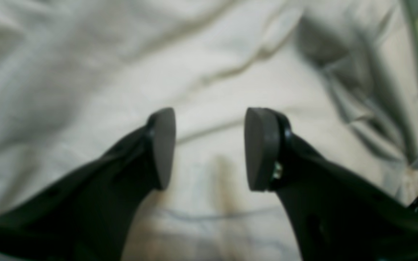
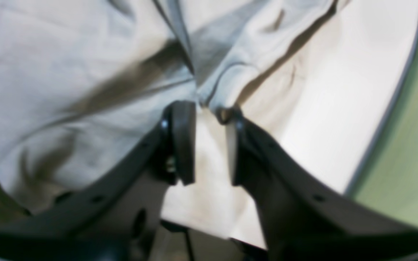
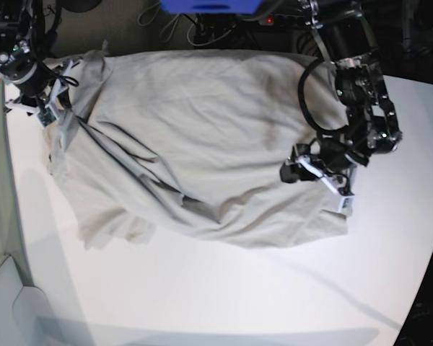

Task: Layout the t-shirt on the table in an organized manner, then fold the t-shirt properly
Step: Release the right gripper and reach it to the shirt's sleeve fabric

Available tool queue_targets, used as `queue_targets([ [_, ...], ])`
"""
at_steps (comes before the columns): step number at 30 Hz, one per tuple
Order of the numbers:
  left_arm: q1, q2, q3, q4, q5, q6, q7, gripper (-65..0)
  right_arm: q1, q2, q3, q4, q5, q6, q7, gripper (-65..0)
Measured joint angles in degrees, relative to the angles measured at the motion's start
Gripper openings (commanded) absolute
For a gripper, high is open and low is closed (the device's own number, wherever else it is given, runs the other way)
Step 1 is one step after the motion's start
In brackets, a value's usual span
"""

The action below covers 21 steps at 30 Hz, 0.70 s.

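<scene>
The light grey-beige t-shirt (image 3: pixel 202 144) lies spread and wrinkled across the far half of the white table (image 3: pixel 238 303). My left gripper (image 3: pixel 325 184) hovers over the shirt's right edge. In the left wrist view it (image 1: pixel 209 148) is open above creased cloth (image 1: pixel 122 72), with nothing between the pads. My right gripper (image 3: pixel 47 108) sits at the shirt's far left corner. The right wrist view shows it (image 2: pixel 210 145) with jaws slightly apart, and a bunched fold of the shirt (image 2: pixel 216 94) lies right at the fingertips. Bare table (image 2: pixel 339 108) shows beside that fold.
The table's curved edge (image 2: pixel 386 108) runs close to my right gripper, with green floor (image 2: pixel 412 163) beyond it. A blue box (image 3: pixel 209 6) and cables stand behind the table's far edge. The near half of the table is mostly bare.
</scene>
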Motion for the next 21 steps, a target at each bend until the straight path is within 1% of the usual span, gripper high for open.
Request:
queue_targets([
  [2, -0.7, 0.0, 1.7, -1.8, 2.8, 0.0, -0.5, -34.4, -0.7, 2.0, 0.0, 0.6, 0.2, 0.0, -0.2, -44.9],
  [4, -1.0, 0.0, 2.6, -4.1, 6.6, 0.0, -1.3, -34.4, -1.0, 3.1, 0.7, 2.0, 0.2, 0.0, -0.2, -45.0],
  [6, -0.8, 0.0, 3.0, -6.0, 9.5, -0.1, -1.1, -34.4, -0.5, 3.7, 3.2, 3.2, 0.5, 0.2, 0.2, -45.0],
  [8, -0.9, -0.5, 2.7, -6.6, 9.9, -0.8, -1.8, -34.4, 0.3, 4.2, 6.7, 3.7, 0.7, -0.1, 0.7, -45.0],
  [11, -0.8, -2.8, 2.7, -7.2, 11.0, -1.3, -2.7, -34.4, 5.1, 4.3, 9.4, 2.7, -0.1, 0.3, -1.4, -45.0],
  [15, 0.7, -5.7, 2.4, -6.4, 10.5, -1.3, -3.6, -34.4, 15.1, 4.2, 8.9, 0.3, 1.2, 0.3, 0.2, -45.1],
  [18, 0.9, -6.8, 2.4, -6.4, 10.7, -1.3, -3.4, -34.4, 22.9, 2.6, 4.8, -4.3, -0.3, -0.1, -1.3, -45.6],
  [19, 1.1, -7.0, 2.4, -6.4, 10.7, -1.3, -3.6, -34.4, 25.2, 2.0, 3.4, -6.1, 0.0, 0.1, -1.2, -47.1],
  [21, 1.1, -7.0, 2.4, -6.4, 11.1, -1.3, -3.7, -34.4, 30.4, 0.6, -0.2, -11.0, 0.9, 0.3, -0.2, -53.6],
])
